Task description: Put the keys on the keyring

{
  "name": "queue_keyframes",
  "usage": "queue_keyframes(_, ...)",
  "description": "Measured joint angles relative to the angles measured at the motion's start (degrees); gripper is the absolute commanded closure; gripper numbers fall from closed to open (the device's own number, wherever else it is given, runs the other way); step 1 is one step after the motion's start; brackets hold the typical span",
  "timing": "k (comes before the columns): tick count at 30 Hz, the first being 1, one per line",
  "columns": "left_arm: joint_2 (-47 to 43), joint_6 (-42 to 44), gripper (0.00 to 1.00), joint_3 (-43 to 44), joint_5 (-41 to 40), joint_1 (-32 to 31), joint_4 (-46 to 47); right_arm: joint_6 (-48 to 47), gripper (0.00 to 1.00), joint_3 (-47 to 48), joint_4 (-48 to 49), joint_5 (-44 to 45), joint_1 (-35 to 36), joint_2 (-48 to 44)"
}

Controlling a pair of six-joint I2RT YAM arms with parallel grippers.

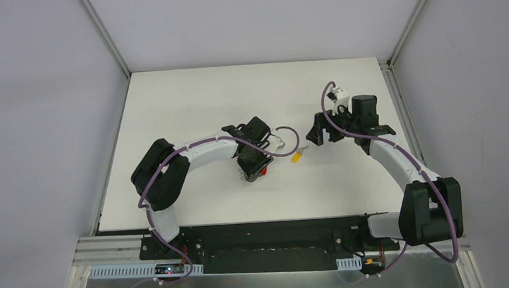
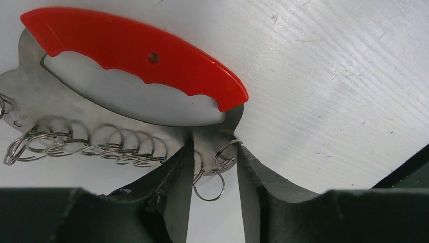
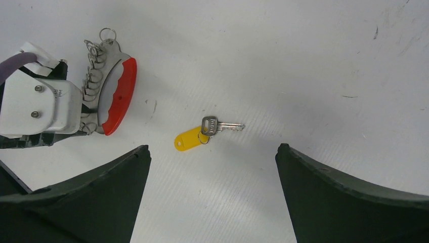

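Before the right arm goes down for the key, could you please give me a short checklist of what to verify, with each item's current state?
1. Is the right gripper open? Ok, its jaws stand wide apart.
2. Does the key lie free on the table? Ok, nothing touches it.
3. Is the key lined up between the right jaws? Ok, slightly left of centre in the right wrist view.
4. Is the left gripper closed on the keyring? Not yet, it is still closing on the metal end below the red grip.
5. Are the key and keyring apart? Ok.
6. Is one of the split rings pried open for the key? Cannot tell.
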Motion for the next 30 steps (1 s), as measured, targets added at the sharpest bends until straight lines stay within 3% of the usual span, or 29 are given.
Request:
queue_keyframes(6, 0.0, 0.2, 0.81, 0.0, 0.1, 0.0, -0.3, -0.1, 0.02, 0.0, -0.5, 0.0, 0.0, 0.7)
queue_keyframes(17, 0.0, 0.4, 0.86, -0.2, 3.9, 0.0, -1.6, -0.2, 0.02, 0.0, -0.5, 0.0, 0.0, 0.9)
queue_keyframes(22, 0.0, 0.4, 0.99, -0.2, 5.1, 0.0, -1.8, -0.2, 0.02, 0.0, -0.5, 0.0, 0.0, 0.9)
queue_keyframes(30, -1.6, 1.0, 1.0, -0.2, 7.6, 0.1, -2.2, -0.1, 0.02, 0.0, -0.5, -0.6, 0.0, 0.9)
